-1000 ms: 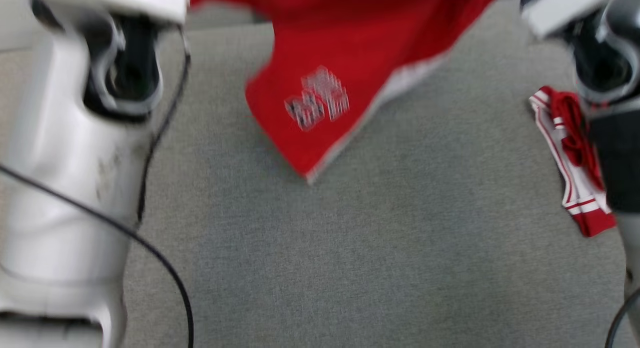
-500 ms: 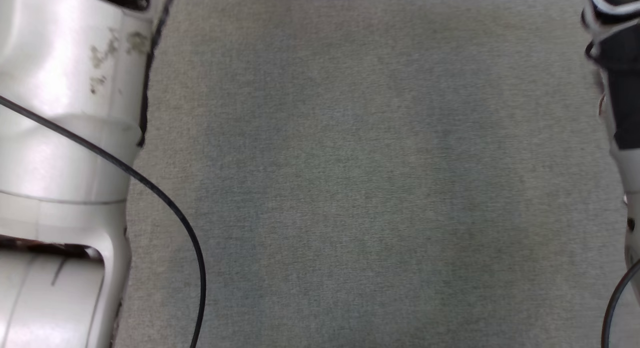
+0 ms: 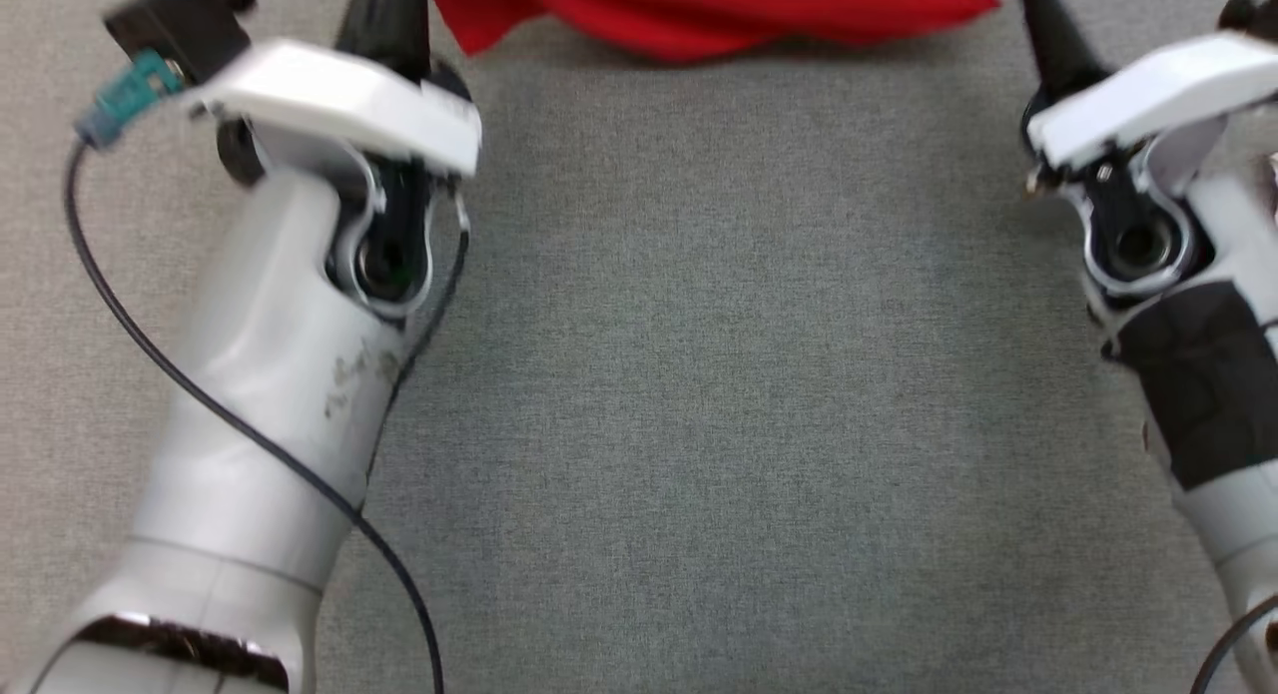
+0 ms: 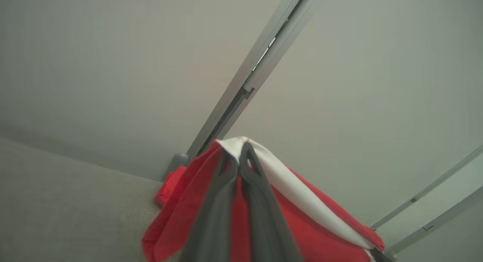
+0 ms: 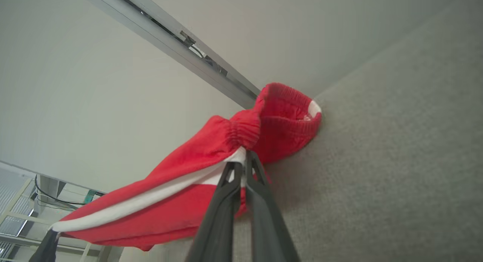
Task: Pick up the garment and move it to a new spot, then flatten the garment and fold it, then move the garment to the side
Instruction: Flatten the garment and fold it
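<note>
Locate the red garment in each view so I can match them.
Head view: red garment along the top edge, middle.
Left wrist view: lower centre, around the left gripper.
Right wrist view: centre to lower left, at the right gripper.
Shared landmark: grey cloth surface.

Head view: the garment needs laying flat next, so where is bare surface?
Bare: the wide grey surface between the left forearm and right forearm, below the red garment. Crowded: the top edge, where the left gripper and right gripper hold the garment stretched.
</note>
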### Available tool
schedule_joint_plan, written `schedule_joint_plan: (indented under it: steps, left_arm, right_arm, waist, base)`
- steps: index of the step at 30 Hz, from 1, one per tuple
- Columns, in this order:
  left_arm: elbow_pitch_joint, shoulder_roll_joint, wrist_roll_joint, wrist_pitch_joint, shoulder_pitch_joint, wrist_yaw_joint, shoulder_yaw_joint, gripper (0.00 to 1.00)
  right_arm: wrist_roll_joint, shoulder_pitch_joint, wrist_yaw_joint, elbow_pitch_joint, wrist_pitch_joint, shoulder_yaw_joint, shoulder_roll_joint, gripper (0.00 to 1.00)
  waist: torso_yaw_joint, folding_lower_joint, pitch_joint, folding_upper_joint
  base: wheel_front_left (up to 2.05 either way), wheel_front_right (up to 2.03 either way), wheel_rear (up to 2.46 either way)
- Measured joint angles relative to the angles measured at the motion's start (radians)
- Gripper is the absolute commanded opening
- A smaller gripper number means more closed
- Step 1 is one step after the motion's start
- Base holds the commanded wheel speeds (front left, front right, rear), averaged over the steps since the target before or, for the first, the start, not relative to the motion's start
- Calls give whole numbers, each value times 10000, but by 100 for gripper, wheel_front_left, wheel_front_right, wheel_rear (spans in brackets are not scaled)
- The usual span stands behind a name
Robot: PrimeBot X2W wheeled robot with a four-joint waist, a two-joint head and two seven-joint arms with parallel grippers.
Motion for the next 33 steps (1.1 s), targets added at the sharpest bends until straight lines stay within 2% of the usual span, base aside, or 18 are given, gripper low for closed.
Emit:
schedule_joint_plan:
  steps: [8, 15, 26, 33]
  left_arm:
    - [495, 374, 717, 0, 1496, -184, -608, 0]
    - [788, 1124, 1762, 192, 2448, -272, -1885, 0]
    - [504, 2307, 3369, 1346, 3410, -334, -4090, 0]
    - [-167, 3028, 3820, 2276, 3683, -336, -4972, 0]
  right_arm:
    - [663, 1302, 0, 75, 662, 621, -244, 0]
    - [520, 1940, 0, 169, 922, 1503, -535, 0]
    - [-54, 2513, 0, 159, 1455, 3216, -1011, 0]
    - [-247, 2645, 2, -257, 2094, 4320, -1475, 0]
  waist:
    - [-95, 0, -667, 0]
    - [-214, 0, -1216, 0]
    - [-361, 0, -2088, 0]
    - [-434, 0, -2549, 0]
  base:
    - [0, 0, 0]
    - [0, 0, 0]
    - [0, 0, 0]
    - [0, 0, 0]
